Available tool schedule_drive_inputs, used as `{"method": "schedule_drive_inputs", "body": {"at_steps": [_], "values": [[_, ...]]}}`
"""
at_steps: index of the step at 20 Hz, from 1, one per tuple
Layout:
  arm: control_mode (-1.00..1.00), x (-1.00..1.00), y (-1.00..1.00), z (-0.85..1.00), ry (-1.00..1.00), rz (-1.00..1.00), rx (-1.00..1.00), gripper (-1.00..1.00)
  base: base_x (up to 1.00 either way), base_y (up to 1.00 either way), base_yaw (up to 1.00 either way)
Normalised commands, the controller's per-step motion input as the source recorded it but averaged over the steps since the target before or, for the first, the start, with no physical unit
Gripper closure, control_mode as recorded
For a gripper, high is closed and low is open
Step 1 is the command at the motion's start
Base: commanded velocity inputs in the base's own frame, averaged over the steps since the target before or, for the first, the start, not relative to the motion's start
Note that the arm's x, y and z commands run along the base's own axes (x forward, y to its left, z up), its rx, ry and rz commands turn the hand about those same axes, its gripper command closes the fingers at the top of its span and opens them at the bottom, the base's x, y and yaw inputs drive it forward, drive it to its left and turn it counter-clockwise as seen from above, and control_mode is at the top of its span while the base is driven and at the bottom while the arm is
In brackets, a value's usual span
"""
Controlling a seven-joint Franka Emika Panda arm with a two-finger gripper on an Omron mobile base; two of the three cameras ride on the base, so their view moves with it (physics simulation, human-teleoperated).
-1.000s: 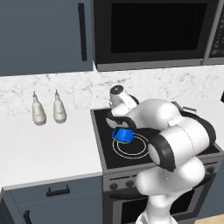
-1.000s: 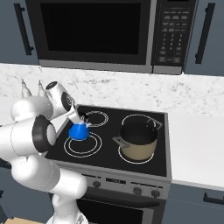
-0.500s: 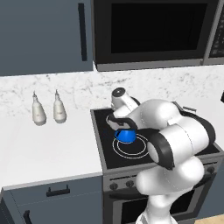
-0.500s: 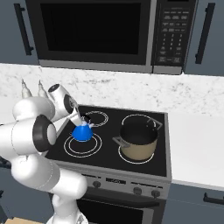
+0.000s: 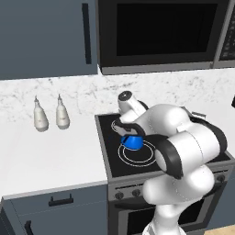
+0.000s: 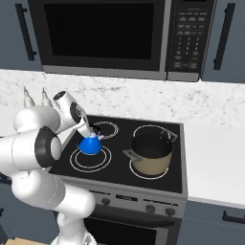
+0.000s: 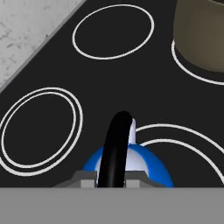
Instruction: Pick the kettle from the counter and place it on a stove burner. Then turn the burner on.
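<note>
The small blue kettle [image 5: 132, 142] [image 6: 90, 145] [image 7: 144, 164] hangs at the back edge of the large double-ring stove burner [image 5: 137, 155] [image 6: 90, 160] [image 7: 192, 139] on the black cooktop's front left. My gripper [image 5: 129, 133] [image 6: 92, 135] [image 7: 111, 177] is shut on the kettle's black arched handle from above, and the handle rises between the finger tips in the hand view. Whether the kettle's base touches the glass I cannot tell. The white counter [image 5: 46, 156] lies left of the cooktop.
A tan pot [image 6: 150, 155] [image 7: 201, 35] stands on the front right burner. The smaller double-ring circle [image 6: 106, 129] [image 7: 39, 131] is just behind the kettle. Two white bottles [image 5: 40, 117] [image 6: 28, 98] stand at the counter's back. Stove knobs [image 6: 106, 201] line the front panel, and a microwave [image 6: 105, 38] hangs overhead.
The gripper has carried the kettle a little rightward and toward the stove's front, lowering it over the large burner's back edge. The pot and bottles have stayed put.
</note>
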Motion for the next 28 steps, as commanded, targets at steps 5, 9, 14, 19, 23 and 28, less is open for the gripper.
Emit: {"method": "schedule_drive_inputs", "body": {"at_steps": [5,9,14,19,23,28], "values": [[-1.00,-0.07,-0.12,0.00,0.02,-0.01,0.00,1.00,0.00,0.00,0.00],[-1.00,-0.04,-0.09,0.00,0.05,-0.01,-0.03,1.00,0.00,0.00,0.00],[-1.00,0.01,0.00,0.00,0.11,0.00,-0.01,1.00,0.00,0.00,0.00],[-1.00,-0.08,-0.18,0.00,0.16,0.00,-0.05,1.00,0.00,0.00,0.00],[-1.00,-0.23,-0.01,-0.07,0.01,0.00,-0.10,1.00,0.00,0.00,0.00],[-1.00,-0.47,-0.03,-0.04,0.00,0.00,-0.07,1.00,0.00,0.00,0.00]]}}
